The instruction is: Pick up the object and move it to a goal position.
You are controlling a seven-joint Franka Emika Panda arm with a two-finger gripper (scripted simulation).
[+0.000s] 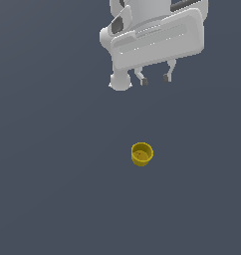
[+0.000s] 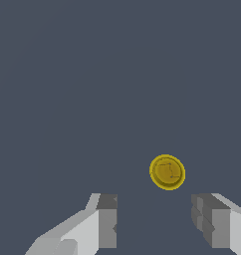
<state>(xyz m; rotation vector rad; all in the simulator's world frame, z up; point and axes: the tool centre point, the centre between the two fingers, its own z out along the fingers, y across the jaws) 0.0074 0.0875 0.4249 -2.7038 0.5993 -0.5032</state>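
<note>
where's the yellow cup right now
In the exterior view, the yellow cup sits upright on the bare grey floor, just right of centre, apart from the open tool.

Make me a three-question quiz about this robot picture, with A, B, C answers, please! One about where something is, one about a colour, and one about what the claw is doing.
1. Where is the cup?
A. Between the gripper's fingers
B. On the floor, apart from the gripper
C. On top of the arm

2. What colour is the cup?
A. Yellow
B. Red
C. Blue

3. What is the gripper doing?
A. Shut on the cup
B. Shut on nothing
C. Open and holding nothing

Answers:
1. B: in the exterior view the cup stands alone on the grey floor, clear of the gripper.
2. A: both views show it yellow, with a darker yellow inside.
3. C: the wrist view shows the two fingers wide apart with bare floor between them.
</note>
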